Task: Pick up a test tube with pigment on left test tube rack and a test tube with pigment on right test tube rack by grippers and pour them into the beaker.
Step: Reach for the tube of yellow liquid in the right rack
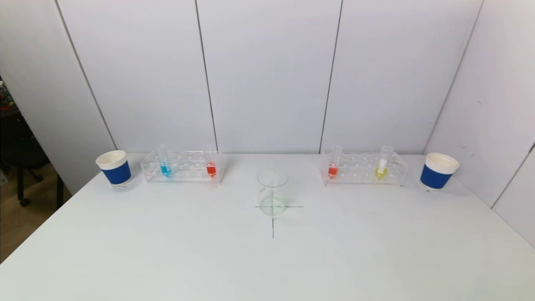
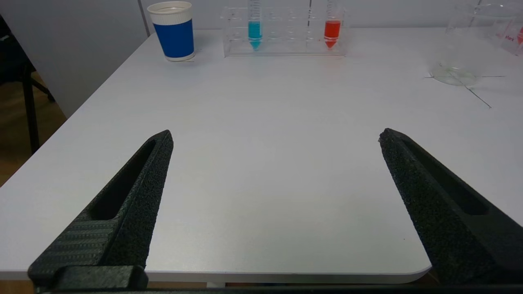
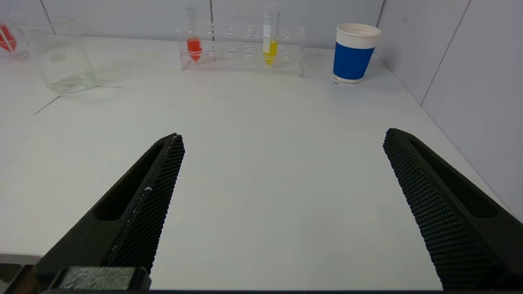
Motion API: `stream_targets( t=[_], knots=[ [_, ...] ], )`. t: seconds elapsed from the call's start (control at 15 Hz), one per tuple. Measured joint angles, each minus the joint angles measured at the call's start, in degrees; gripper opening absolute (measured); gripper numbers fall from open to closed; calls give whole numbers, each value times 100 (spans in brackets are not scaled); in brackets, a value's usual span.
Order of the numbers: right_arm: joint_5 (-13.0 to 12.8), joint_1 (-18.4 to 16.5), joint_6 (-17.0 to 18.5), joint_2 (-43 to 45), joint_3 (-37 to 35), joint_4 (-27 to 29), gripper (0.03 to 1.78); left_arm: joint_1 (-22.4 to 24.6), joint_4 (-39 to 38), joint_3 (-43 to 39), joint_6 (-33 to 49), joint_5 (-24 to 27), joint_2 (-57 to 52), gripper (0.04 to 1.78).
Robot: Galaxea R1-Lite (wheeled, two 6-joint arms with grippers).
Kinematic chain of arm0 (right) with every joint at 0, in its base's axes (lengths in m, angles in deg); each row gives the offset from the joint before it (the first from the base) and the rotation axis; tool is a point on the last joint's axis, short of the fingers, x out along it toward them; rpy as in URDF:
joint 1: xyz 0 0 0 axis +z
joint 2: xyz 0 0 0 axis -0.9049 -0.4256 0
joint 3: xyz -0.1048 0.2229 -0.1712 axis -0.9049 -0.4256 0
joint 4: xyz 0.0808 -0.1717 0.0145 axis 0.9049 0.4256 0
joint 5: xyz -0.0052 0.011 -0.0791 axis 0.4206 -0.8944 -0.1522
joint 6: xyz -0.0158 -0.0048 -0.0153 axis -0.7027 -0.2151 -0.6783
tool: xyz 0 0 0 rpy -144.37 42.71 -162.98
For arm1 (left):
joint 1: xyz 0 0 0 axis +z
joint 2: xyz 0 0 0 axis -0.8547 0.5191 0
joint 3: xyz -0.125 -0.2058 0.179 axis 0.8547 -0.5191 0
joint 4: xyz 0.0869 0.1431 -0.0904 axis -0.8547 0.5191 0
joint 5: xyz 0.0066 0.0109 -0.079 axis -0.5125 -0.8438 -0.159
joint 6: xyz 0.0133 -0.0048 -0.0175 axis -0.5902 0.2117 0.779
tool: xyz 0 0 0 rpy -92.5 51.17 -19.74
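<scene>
Nothing is done yet: both the left gripper (image 2: 276, 136) and right gripper (image 3: 284, 136) hang wide open and empty over the worktop's near edge, all 4 tubes sit in the left rack (image 1: 184, 169) and right rack (image 1: 363, 169) along the far edge, and the beaker (image 1: 272, 193) between them is empty.

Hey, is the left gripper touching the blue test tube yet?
Apart. The left wrist view shows the left gripper open above the near table edge, with bare tabletop between it and the blue test tube standing in its rack.
</scene>
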State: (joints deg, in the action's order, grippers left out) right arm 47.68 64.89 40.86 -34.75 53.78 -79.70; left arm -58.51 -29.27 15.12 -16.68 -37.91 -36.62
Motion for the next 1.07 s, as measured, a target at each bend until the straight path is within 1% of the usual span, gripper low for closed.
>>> stream_targets(
  t=[1.07],
  knots=[
    [0,0,7,0,0,2,177,2,0,0,0,0,0,176]
  ],
)
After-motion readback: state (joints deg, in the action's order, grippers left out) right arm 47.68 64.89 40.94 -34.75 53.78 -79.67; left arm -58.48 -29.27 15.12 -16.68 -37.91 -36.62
